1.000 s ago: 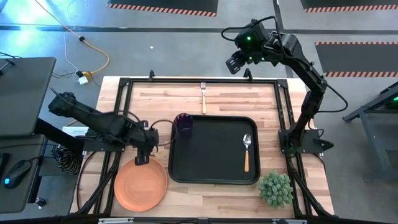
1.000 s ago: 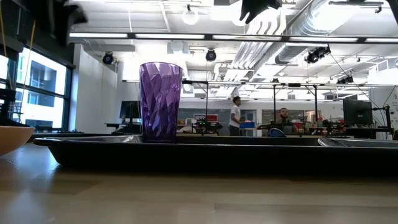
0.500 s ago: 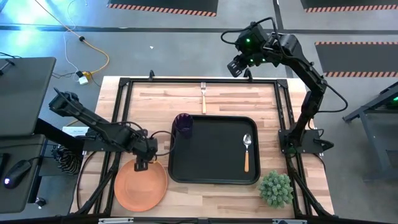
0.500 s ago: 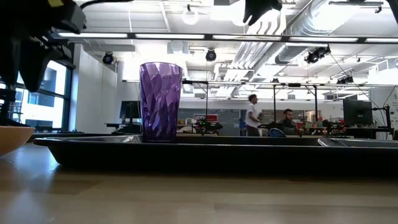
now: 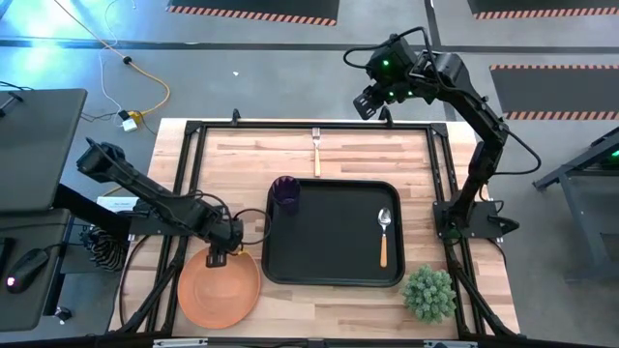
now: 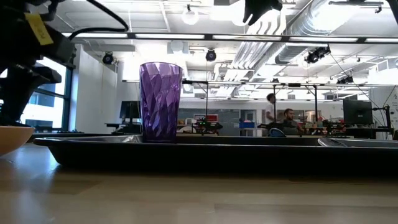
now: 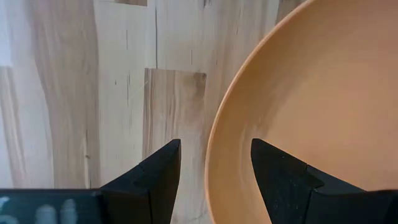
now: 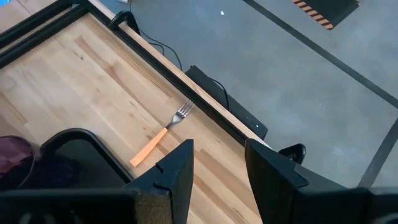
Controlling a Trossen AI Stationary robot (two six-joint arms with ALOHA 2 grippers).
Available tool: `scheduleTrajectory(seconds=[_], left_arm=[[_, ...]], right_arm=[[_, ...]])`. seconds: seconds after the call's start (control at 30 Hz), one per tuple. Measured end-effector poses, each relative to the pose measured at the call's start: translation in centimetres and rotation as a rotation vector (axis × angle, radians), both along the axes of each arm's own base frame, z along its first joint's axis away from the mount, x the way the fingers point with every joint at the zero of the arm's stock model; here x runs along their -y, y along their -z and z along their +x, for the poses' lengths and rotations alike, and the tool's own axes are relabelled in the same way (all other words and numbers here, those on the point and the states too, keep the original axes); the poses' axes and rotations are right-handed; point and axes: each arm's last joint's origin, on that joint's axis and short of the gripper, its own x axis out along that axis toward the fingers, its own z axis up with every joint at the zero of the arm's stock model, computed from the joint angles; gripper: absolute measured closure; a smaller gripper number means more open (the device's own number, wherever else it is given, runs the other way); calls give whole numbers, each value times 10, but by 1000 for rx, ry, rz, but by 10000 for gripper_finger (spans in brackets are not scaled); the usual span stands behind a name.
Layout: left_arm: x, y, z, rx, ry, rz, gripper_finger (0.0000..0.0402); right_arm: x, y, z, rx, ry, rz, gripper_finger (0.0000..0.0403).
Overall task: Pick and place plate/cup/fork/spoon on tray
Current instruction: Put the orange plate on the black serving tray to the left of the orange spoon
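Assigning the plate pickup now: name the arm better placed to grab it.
Left. The left gripper hangs open right at the plate, its fingers straddling the rim. The right gripper is raised beyond the table's far edge, off to the right of the fork.

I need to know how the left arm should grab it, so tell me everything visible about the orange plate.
The plate is round, orange-terracotta and matte, with a shallow raised rim and nothing in it. It lies flat on the wooden table at the near left corner, just left of the black tray, seemingly not touching it. The left gripper is open with its fingers straddling the plate's rim, one over bare wood, one over the plate's inside; contact is unclear.
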Motion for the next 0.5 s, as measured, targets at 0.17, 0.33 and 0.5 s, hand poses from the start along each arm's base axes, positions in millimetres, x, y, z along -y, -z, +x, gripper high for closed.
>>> scheduleTrajectory(seconds=[0.17,0.33,0.5], left_arm=[[-2,9,-4,-17,5,9,218],[-5,17,-9,-41,0,20,218],[-4,25,-9,-17,5,-18,218]], right_arm=[[0,0,0,0,1,0,268],[0,0,0,0,1,1,268],[0,0,0,0,1,1,268]])
